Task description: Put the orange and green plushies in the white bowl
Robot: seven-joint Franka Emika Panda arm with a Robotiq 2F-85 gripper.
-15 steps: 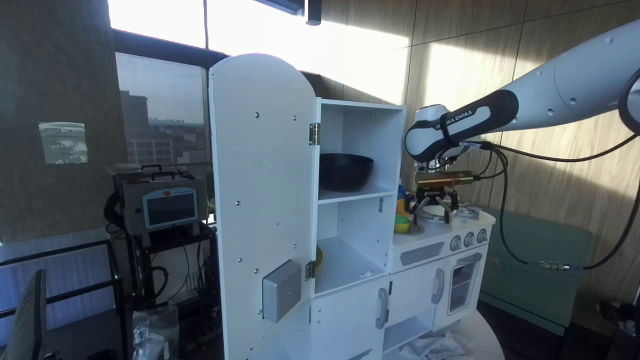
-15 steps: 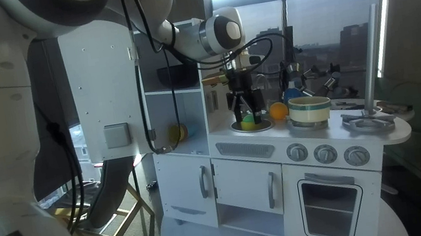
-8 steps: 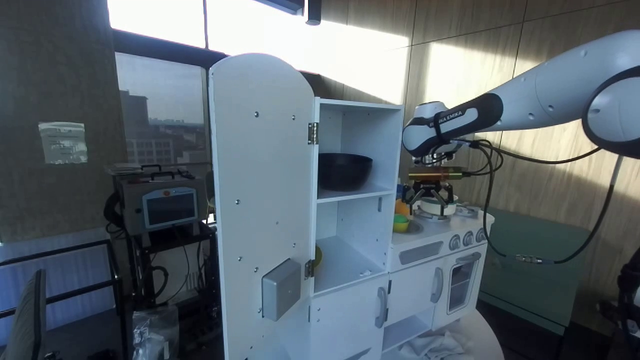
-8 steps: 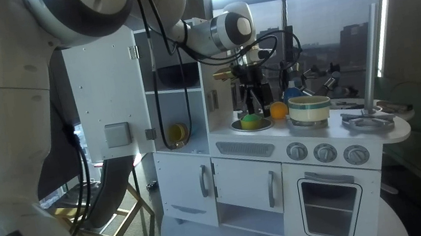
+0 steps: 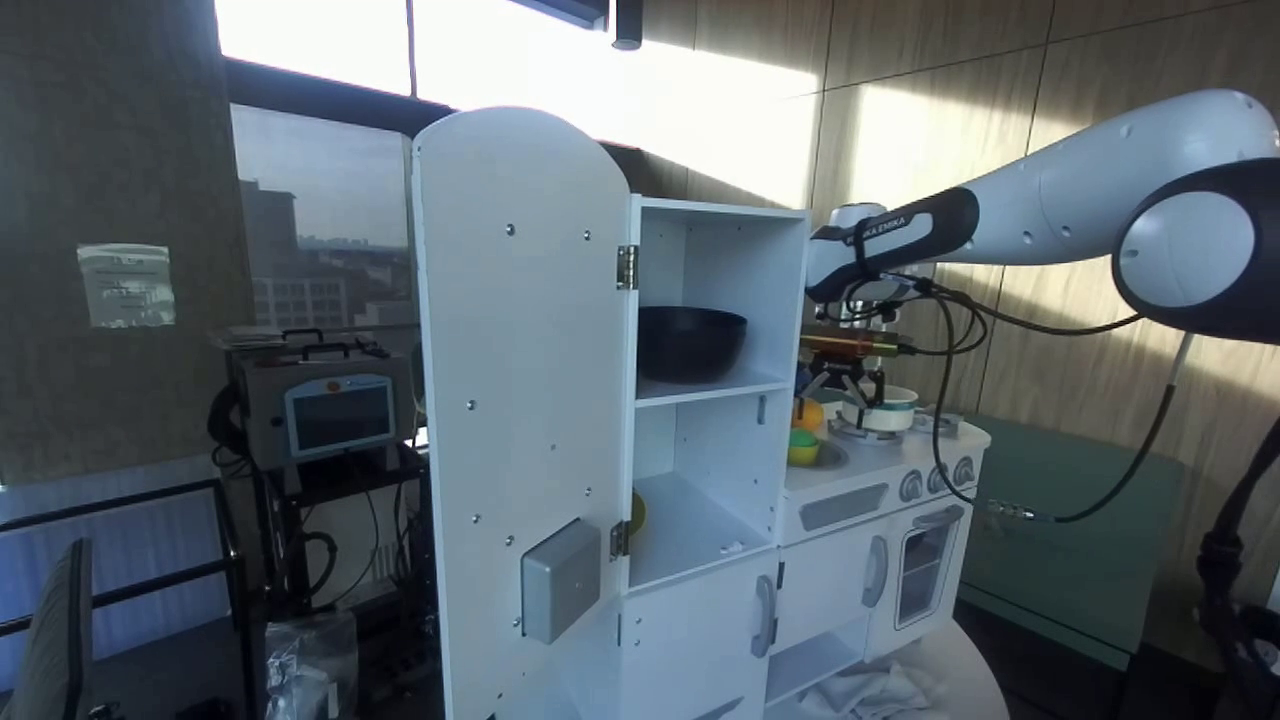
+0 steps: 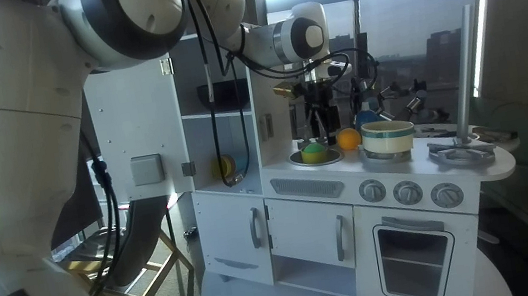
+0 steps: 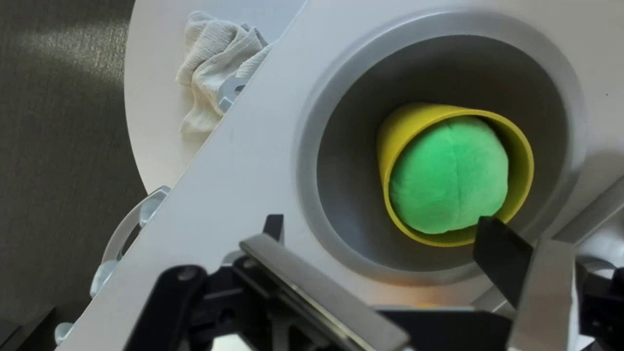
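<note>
The green plushie (image 7: 451, 175) sits in a yellow cup (image 7: 388, 141) standing in the round sink (image 7: 312, 214); it also shows in both exterior views (image 5: 802, 438) (image 6: 314, 148). The orange plushie (image 6: 348, 139) rests on the counter between the sink and the white bowl, also in an exterior view (image 5: 808, 415). The white bowl (image 6: 387, 138) has a teal band and stands on a burner; it shows too in an exterior view (image 5: 888, 414). My gripper (image 7: 383, 226) is open and empty above the counter behind the sink (image 6: 322, 139). In the wrist view it hides nearly all of the orange plushie.
A dark bowl (image 5: 695, 345) sits on the upper shelf of the tall cabinet, beside the counter. A yellow cup (image 6: 222, 166) lies on the lower shelf. A metal pole (image 6: 466, 76) rises behind the right burner. A blue bottle (image 6: 365, 116) stands behind the orange plushie.
My open gripper has moved from in front of the green plushie toward the back of the counter, beside the orange plushie. The plushies and the white bowl have not moved.
</note>
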